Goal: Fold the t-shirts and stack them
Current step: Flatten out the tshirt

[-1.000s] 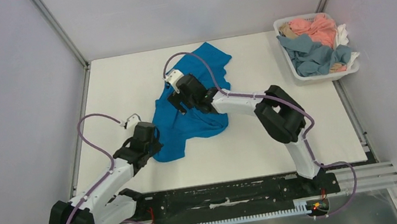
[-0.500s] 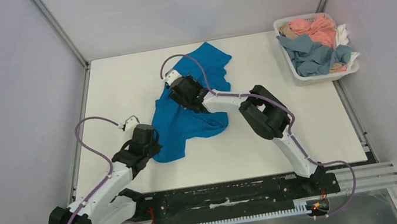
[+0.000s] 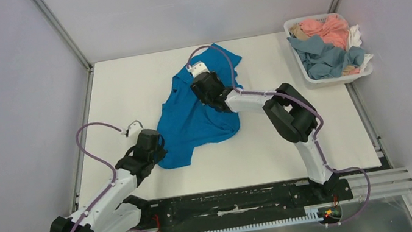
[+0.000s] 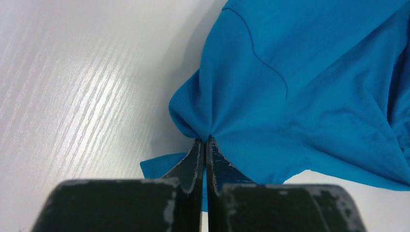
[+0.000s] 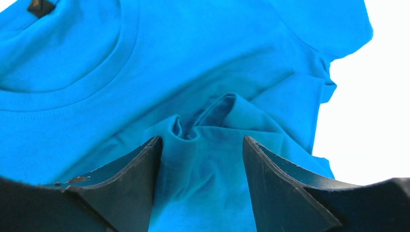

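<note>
A bright blue t-shirt (image 3: 192,124) lies crumpled in the middle of the white table (image 3: 125,85). My left gripper (image 3: 158,151) is at its near left edge. In the left wrist view the gripper (image 4: 205,142) is shut on a pinched fold of the shirt (image 4: 300,87). My right gripper (image 3: 203,83) hovers over the shirt's far part. In the right wrist view this gripper (image 5: 202,140) is open, its fingers wide apart astride a raised bunch of blue cloth (image 5: 212,116). The shirt's collar (image 5: 72,92) lies just beyond.
A white plastic basket (image 3: 333,77) at the far right corner holds pink, grey-blue and white garments. Grey walls with metal posts close in the table's left, far and right sides. A black rail (image 3: 235,201) runs along the near edge.
My right gripper has moved toward the far right across the shirt, and the cloth under it has hardly shifted. The left gripper has stayed put on the shirt's edge.
</note>
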You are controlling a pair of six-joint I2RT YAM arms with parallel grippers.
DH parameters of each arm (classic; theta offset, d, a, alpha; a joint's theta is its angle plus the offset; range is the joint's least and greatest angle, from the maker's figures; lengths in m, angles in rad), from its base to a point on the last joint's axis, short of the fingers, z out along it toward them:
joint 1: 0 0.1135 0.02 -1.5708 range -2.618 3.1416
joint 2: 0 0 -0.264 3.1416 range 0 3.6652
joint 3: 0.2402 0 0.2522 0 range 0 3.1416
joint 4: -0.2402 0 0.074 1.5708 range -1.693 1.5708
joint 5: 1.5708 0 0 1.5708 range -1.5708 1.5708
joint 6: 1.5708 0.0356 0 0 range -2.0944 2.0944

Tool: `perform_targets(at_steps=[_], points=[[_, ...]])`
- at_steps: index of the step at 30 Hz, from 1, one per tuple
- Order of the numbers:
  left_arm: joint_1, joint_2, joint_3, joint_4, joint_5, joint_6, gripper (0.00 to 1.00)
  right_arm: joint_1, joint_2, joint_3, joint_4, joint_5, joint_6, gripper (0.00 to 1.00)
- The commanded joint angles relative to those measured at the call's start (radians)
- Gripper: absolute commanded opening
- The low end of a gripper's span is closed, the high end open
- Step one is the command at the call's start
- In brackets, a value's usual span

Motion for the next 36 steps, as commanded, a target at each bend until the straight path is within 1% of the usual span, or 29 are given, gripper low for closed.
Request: perform_targets(at_steps=[1,2,4,7,9,11,12,13,14,15,16,20,25,28,30,33,36], points=[[-0.002,-0.008,-0.006,-0.006,-0.048,-0.035,0.02,-0.035,-0.101,-0.044,0.051,-0.045,0.07,0.62],[-0.001,-0.007,-0.007,-0.006,-0.048,-0.035,0.02,-0.042,-0.107,-0.053,0.051,-0.051,0.076,0.59],[-0.001,-0.006,-0.006,-0.006,-0.049,-0.035,0.02,-0.052,-0.11,-0.063,0.05,-0.086,0.087,0.57],[-0.002,-0.005,-0.007,-0.005,-0.048,-0.035,0.02,-0.059,-0.108,-0.073,0.048,-0.123,0.094,0.48],[-0.002,0.0,-0.005,-0.002,-0.046,-0.034,0.02,-0.059,-0.107,-0.075,0.048,-0.175,0.094,0.41],[-0.002,0.005,-0.005,-0.002,-0.042,-0.033,0.02,-0.059,-0.108,-0.083,0.049,-0.246,0.106,0.4],[-0.002,0.006,-0.005,-0.002,-0.042,-0.033,0.02,-0.059,-0.111,-0.091,0.055,-0.273,0.119,0.37],[-0.001,0.007,-0.005,-0.002,-0.041,-0.033,0.02,-0.06,-0.114,-0.101,0.058,-0.293,0.136,0.33],[-0.001,0.007,-0.005,-0.001,-0.041,-0.033,0.02,-0.059,-0.119,-0.114,0.069,-0.304,0.151,0.24],[-0.002,0.007,-0.005,0.0,-0.041,-0.033,0.02,-0.059,-0.125,-0.128,0.082,-0.306,0.162,0.14],[-0.002,0.005,-0.003,0.0,-0.041,-0.033,0.02,-0.059,-0.134,-0.141,0.1,-0.302,0.172,0.0],[-0.001,-0.006,0.014,0.0,-0.039,-0.042,0.02,-0.06,-0.215,-0.199,0.155,-0.267,0.186,0.0],[-0.001,-0.052,0.056,-0.019,-0.044,-0.043,0.02,-0.066,-0.423,-0.305,0.163,-0.147,0.159,0.0],[-0.001,-0.101,0.076,-0.045,-0.042,-0.044,0.02,-0.099,-0.572,-0.416,0.126,-0.1,0.167,0.0],[-0.001,-0.139,0.082,-0.056,-0.031,-0.046,0.02,-0.137,-0.689,-0.52,0.114,-0.117,0.189,0.0],[-0.001,-0.209,0.101,-0.072,-0.006,-0.043,0.02,-0.159,-0.892,-0.69,0.118,-0.108,0.211,0.0],[-0.001,-0.28,0.17,-0.094,-0.004,-0.02,0.02,-0.161,-1.068,-0.754,0.117,-0.075,0.205,0.0]])
